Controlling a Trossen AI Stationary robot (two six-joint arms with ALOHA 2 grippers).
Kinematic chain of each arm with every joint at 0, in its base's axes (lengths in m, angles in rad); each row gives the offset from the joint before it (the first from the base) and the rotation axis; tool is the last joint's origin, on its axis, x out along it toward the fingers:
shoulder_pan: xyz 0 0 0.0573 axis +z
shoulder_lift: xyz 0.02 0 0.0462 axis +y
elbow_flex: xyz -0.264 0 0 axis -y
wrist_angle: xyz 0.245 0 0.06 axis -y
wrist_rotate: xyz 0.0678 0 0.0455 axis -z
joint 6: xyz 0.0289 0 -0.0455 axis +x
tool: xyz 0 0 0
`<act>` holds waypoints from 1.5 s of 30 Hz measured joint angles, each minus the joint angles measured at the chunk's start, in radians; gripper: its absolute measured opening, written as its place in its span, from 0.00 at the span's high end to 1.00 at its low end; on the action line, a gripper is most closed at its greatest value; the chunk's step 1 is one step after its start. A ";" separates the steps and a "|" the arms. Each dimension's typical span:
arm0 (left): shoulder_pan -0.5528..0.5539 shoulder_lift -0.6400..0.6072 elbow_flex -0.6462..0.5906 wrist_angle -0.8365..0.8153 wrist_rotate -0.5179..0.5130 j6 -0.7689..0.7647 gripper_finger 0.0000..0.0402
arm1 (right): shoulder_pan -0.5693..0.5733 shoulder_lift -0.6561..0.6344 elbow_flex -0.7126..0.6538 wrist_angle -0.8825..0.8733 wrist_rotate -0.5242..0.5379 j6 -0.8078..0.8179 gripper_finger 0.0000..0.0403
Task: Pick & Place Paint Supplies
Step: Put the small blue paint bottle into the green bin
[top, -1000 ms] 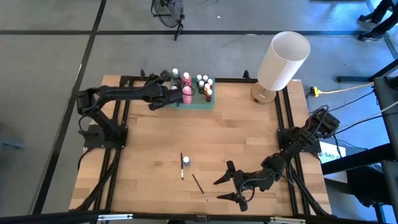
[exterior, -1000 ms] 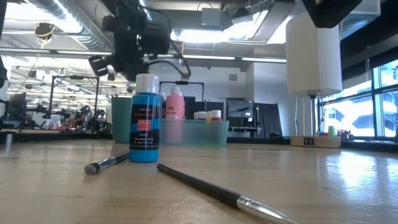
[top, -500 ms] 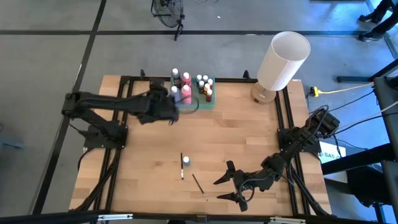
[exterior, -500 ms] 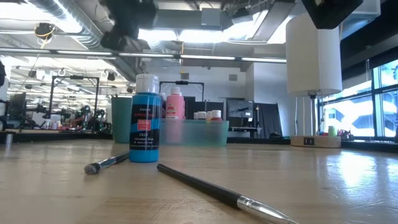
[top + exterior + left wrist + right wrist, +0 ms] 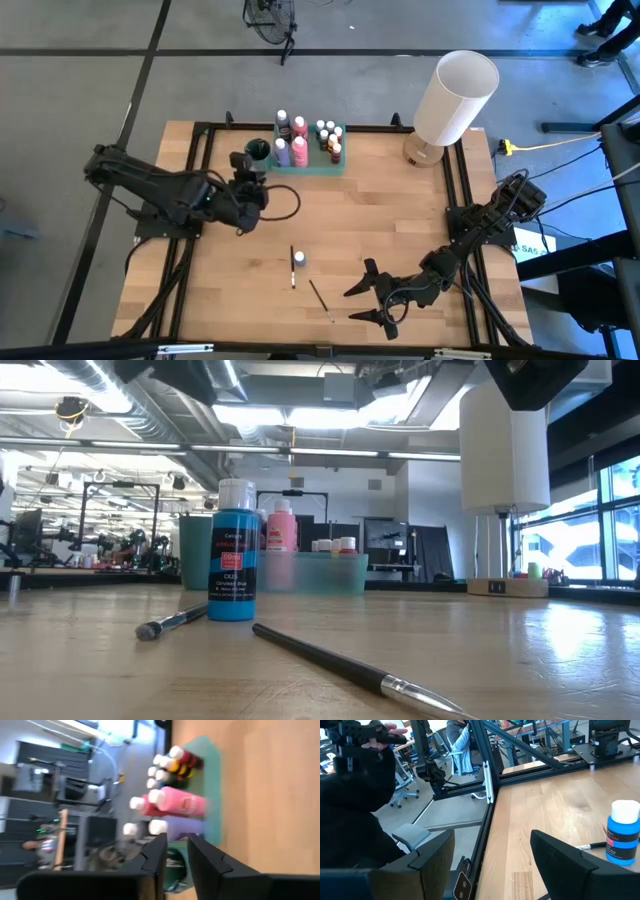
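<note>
A blue paint bottle (image 5: 299, 258) with a white cap stands upright mid-table, with one thin dark paintbrush (image 5: 292, 268) lying beside it and another (image 5: 320, 297) nearer the front. Several more bottles, a pink one (image 5: 180, 802) among them, stand in the green tray (image 5: 315, 168) at the far edge. My left gripper (image 5: 243, 165) hovers left of the tray, pointing toward it. In its wrist view (image 5: 175, 855) the fingers stand narrowly open with nothing between them. My right gripper (image 5: 365, 295) waits open near the front edge, right of the brushes and facing the blue bottle (image 5: 622, 837).
A tall white lamp (image 5: 455, 95) stands at the far right corner. A dark green cup (image 5: 257, 150) sits just left of the tray. Black frame rails run along the table's left, right and far edges. Bare wood lies between the tray and the blue bottle.
My left gripper has drawn back from above the tray toward the table's left and near side, rising and rolling about its own axis. The bottles in the tray stay standing. My right arm has kept still.
</note>
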 joint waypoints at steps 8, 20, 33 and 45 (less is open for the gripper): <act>0.025 -0.106 -0.023 0.060 0.076 -0.006 0.65 | 0.000 0.000 0.000 -0.005 -0.001 -0.026 0.34; -0.088 -0.123 -0.023 0.507 0.460 -0.073 0.60 | -0.001 0.000 0.000 -0.009 -0.003 -0.112 0.34; -0.211 0.029 -0.023 0.787 0.874 -0.047 0.60 | -0.028 0.000 0.000 -0.028 -0.002 -0.114 0.34; -0.294 0.141 -0.024 0.968 0.695 -0.022 0.60 | -0.052 0.000 0.000 -0.046 -0.003 -0.161 0.34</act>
